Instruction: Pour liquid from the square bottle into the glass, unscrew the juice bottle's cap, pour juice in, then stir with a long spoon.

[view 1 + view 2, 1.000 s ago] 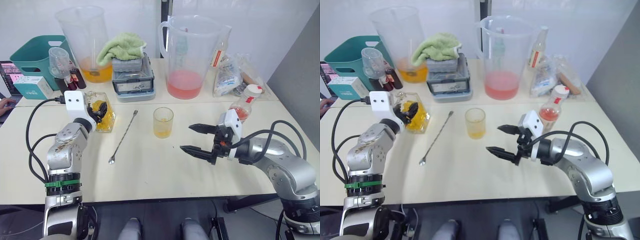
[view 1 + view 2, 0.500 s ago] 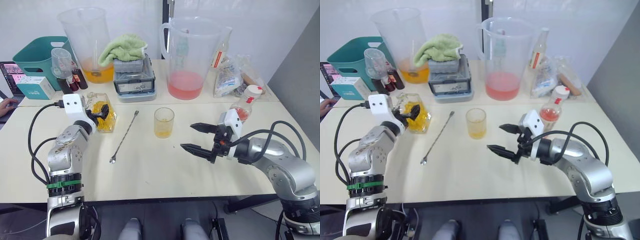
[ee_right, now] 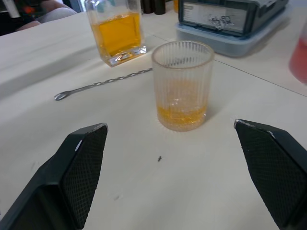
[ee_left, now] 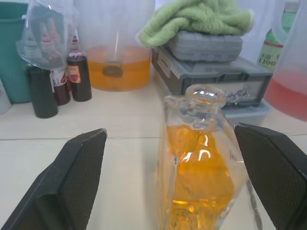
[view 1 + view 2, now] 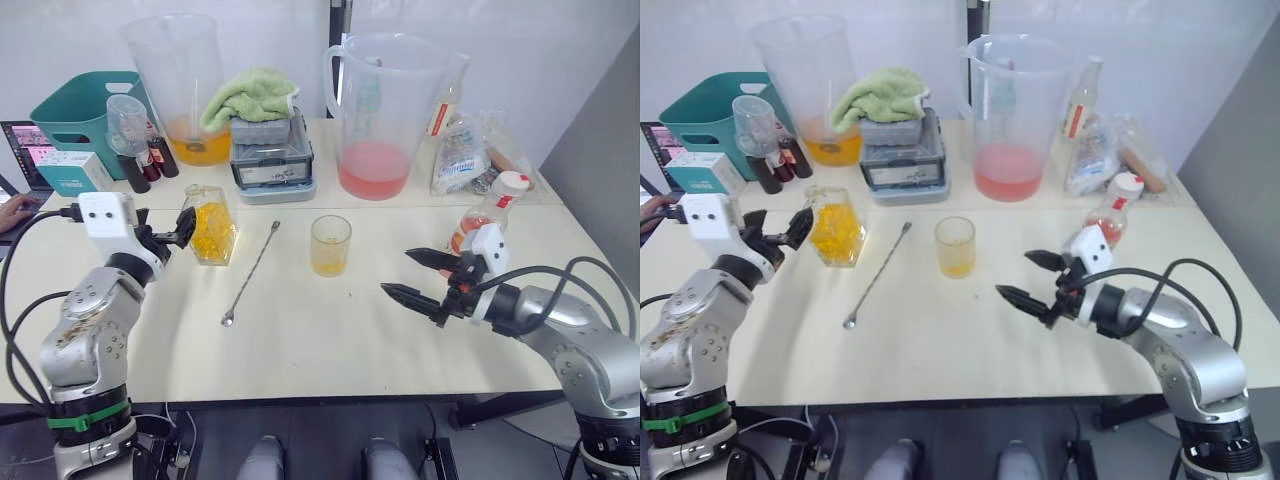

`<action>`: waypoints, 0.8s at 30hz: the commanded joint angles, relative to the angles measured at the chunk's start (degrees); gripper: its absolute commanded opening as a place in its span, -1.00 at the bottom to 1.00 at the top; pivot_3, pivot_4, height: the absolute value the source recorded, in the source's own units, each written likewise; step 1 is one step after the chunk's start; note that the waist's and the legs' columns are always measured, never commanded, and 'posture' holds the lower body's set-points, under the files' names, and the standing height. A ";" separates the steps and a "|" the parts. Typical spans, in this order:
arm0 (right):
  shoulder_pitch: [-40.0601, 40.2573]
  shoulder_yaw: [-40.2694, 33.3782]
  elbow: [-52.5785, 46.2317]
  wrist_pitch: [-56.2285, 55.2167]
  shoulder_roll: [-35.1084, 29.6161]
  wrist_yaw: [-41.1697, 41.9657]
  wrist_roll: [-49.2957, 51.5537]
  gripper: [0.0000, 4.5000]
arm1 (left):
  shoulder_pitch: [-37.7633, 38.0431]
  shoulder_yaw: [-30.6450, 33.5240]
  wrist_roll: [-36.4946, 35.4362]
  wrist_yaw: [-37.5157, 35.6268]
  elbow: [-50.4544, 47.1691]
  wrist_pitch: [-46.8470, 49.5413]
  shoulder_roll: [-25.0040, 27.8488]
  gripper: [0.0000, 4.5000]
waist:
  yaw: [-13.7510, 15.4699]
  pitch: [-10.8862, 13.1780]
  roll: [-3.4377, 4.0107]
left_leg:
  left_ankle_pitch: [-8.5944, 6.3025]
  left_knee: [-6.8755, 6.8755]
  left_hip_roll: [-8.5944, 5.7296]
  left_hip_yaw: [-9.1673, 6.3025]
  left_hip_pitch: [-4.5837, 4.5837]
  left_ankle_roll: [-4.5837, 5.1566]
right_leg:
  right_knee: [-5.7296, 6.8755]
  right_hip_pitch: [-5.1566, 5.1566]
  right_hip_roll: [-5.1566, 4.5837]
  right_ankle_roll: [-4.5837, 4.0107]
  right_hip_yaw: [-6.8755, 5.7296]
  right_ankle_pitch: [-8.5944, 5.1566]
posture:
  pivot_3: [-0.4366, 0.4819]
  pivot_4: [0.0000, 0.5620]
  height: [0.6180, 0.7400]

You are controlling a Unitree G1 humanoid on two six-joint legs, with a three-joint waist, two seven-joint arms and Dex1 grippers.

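The square bottle stands upright at the table's left, unstoppered, with yellow-orange liquid inside. My left gripper is open just to its left, fingers spread wide and clear of the bottle. The glass sits mid-table with a little yellow liquid at its bottom. Between bottle and glass lies the long spoon, bowl toward me. My right gripper is open and empty, right of the glass. Behind it stands the juice bottle with its cap on.
At the back stand a pitcher with orange liquid, a pitcher with pink liquid, and a grey box under a green towel. A teal bin, small dark bottles and a person's hand are at the left.
My left gripper has let go of the square bottle and drawn back to the left; the bottle stays upright. The right gripper has shifted slightly to the right.
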 commanded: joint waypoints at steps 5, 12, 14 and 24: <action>5.63 -9.81 2.50 -3.64 -2.36 -1.49 -2.23 1.00 | 12.62 10.29 -11.12 -11.74 -6.02 2.68 6.28 0.99 | 0.42 0.00 0.01 | 0.00 -0.18 0.02 0.08 0.02 0.00 | -0.22 0.01 0.00 -0.01 0.07 0.00 | -0.05 -0.47 0.99; 14.49 -18.50 4.53 -6.80 -1.78 -3.41 -4.36 1.00 | 30.01 16.25 -7.03 -26.82 3.19 -7.78 10.25 0.99 | 1.05 -0.01 0.06 | -0.02 -0.39 0.07 0.22 0.17 0.03 | -0.43 0.14 0.00 -0.05 0.13 -0.02 | -0.05 -0.47 0.99; 16.17 -20.35 5.59 -7.64 -2.00 -3.78 -5.11 1.00 | 32.73 15.95 -4.20 -29.27 6.80 -13.01 10.31 0.99 | 1.20 0.00 0.07 | -0.07 -0.41 0.08 0.26 0.37 0.09 | -0.56 0.40 0.00 -0.05 0.13 -0.02 | -0.05 -0.47 0.99; 22.87 -24.08 6.13 -8.20 -0.38 -5.50 -6.35 1.00 | 33.86 17.11 -0.56 -34.52 20.02 -30.95 9.22 0.99 | 2.04 -0.02 0.06 | -0.11 -0.45 0.12 0.26 0.51 0.12 | -0.71 0.63 0.00 -0.07 0.08 0.00 | -0.05 -0.47 0.99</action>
